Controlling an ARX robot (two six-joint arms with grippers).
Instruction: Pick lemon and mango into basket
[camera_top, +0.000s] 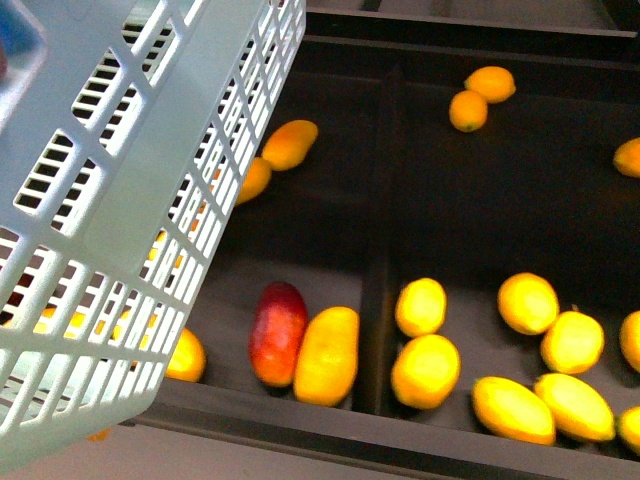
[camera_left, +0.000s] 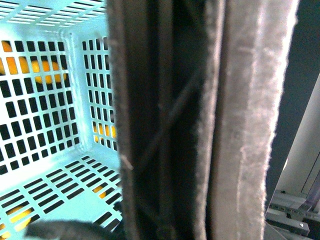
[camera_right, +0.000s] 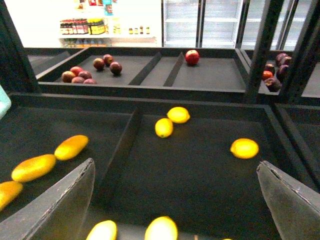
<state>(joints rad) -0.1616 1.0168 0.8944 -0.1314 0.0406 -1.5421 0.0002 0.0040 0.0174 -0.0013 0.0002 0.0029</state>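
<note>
While the basket (camera_top: 150, 170) hangs tilted, right gripper (camera_right: 175, 165) spread above lemon (camera_right: 161, 231)

One basket (camera_top: 150, 190), eleven lemons (camera_top: 425, 370) — mangoes (camera_top: 327, 355) uncountable.

Tilted basket (camera_top: 150, 180) at left, mango (camera_top: 326, 355) beside red fruit (camera_top: 277, 333)

Black divided display bin (camera_right: 200, 170). Behind it: second black bin (camera_right: 215, 75), bottle shelf (camera_right: 82, 26), glass-door coolers (camera_right: 200, 20), bright lighting.
</note>
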